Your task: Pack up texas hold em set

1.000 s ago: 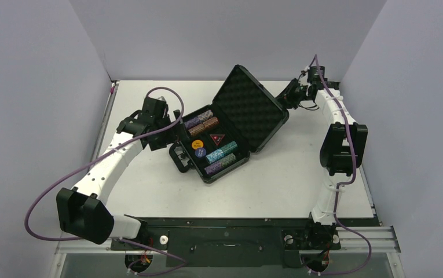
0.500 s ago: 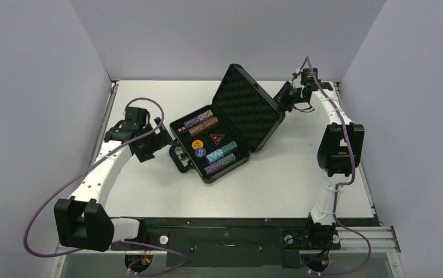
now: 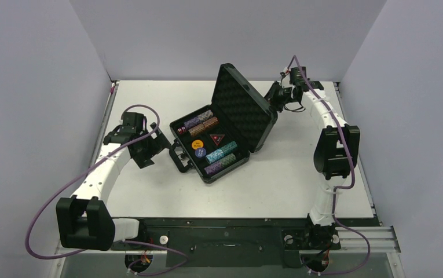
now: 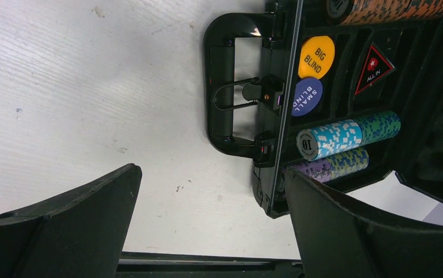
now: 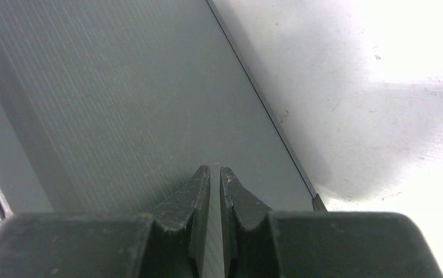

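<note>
The black briefcase (image 3: pixel 248 152) lies open mid-table, its foam-lined lid (image 3: pixel 241 104) tilted up steeply. Its tray holds purple (image 3: pixel 193 121), brown (image 3: pixel 210 123) and teal (image 3: pixel 222 152) chip stacks, a yellow disc (image 3: pixel 197 144), a blue disc (image 3: pixel 200 152), red dice (image 3: pixel 182 130) and the black-red triangle (image 3: pixel 217 139). My right gripper (image 3: pixel 273 96) is shut, its tips (image 5: pixel 215 169) against the lid's ribbed outer face (image 5: pixel 120 87). My left gripper (image 3: pixel 162 143) is open and empty (image 4: pixel 210 174), just left of the case handle (image 4: pixel 224 87). The left wrist view shows the discs (image 4: pixel 316 57), the triangle (image 4: pixel 372 68) and the teal stack (image 4: pixel 346 134).
The white table (image 3: pixel 277 179) is walled by grey panels on three sides. A black rail (image 3: pixel 224 223) runs along the near edge by the arm bases. In the right wrist view, bare table (image 5: pixel 381 87) lies right of the lid.
My right gripper has moved left and the lid has swung up more steeply. My left gripper has come lower and moved slightly toward the near edge, still close to the case.
</note>
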`<state>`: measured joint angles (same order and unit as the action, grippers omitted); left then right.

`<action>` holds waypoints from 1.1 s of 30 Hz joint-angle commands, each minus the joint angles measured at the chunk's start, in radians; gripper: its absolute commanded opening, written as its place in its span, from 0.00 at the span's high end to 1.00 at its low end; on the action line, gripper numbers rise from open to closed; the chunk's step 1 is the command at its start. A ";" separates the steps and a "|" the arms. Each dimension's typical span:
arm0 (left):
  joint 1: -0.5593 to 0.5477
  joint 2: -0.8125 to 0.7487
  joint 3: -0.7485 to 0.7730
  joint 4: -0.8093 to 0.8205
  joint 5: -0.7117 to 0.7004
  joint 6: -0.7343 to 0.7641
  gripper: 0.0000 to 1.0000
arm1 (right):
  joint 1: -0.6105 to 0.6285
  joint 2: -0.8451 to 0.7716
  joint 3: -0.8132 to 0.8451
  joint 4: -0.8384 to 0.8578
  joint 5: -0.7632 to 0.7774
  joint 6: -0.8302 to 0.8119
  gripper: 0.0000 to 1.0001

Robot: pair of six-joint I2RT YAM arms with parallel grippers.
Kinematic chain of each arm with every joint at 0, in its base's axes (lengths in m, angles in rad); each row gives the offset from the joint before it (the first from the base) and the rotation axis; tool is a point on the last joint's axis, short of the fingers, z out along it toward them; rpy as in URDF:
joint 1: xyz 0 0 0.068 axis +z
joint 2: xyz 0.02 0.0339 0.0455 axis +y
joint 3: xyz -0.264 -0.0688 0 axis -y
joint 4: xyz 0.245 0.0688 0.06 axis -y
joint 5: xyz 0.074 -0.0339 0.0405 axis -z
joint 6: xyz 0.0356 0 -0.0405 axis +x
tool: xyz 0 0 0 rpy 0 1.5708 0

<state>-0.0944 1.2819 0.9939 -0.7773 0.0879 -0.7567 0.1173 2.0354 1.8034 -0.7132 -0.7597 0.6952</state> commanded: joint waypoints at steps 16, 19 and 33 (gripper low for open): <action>-0.134 0.160 0.169 0.252 0.243 0.052 0.25 | 0.056 -0.031 0.108 0.021 -0.032 0.057 0.91; -0.154 0.232 0.224 0.319 0.315 0.023 0.28 | 0.067 -0.037 0.109 0.016 -0.032 0.058 0.91; -0.228 0.456 0.433 0.431 0.398 -0.134 0.54 | 0.129 -0.060 0.080 0.010 -0.017 0.050 0.91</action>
<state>-0.3180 1.7039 1.3560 -0.4114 0.4446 -0.8505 0.2207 2.0354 1.8683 -0.7059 -0.7597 0.7452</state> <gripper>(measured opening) 0.510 0.096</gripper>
